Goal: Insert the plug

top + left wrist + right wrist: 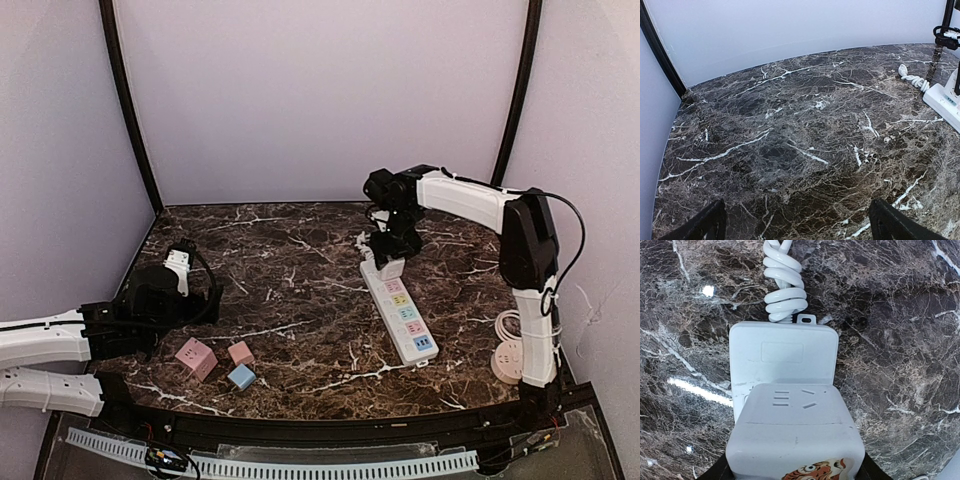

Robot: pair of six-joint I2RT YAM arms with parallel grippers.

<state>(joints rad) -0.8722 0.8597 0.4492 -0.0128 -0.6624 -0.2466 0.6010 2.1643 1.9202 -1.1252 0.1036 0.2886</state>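
Plug cube held over the far end of the power strip by the right arm.

One white plug cube (795,435), with a tiger sticker on its near face, was grasped between the two dark fingers of the right gripper (388,262), above the far end of the one white power strip (402,312); whether its pins were already in, I could not tell. On the strip, five coloured sockets were free, and one coiled white cable (785,290) left its far end. The left gripper (797,202) rested well apart at the left side of the marble table (300,270), its two fingers spread wide and holding nothing. Near it lay three small cubes: two pink (196,358) (240,352) and one blue (241,376).
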